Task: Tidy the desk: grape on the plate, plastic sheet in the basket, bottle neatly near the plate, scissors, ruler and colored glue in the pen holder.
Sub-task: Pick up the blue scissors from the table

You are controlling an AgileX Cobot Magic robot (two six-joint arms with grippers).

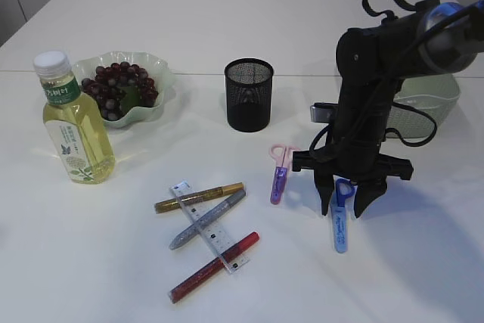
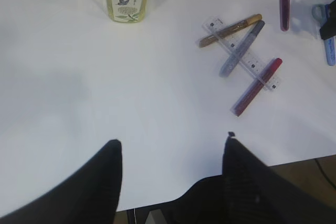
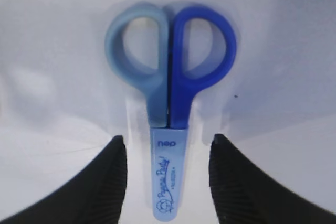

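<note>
Right wrist view: blue scissors (image 3: 169,108), handles two-toned, blades sheathed.

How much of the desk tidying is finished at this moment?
Done, it seems: grapes on the plate, bottle beside it. In hand: the right pincer is open astride the blue scissors, not gripping. Left: pink scissors, ruler and three glue pens lie outside the pen holder.
</note>
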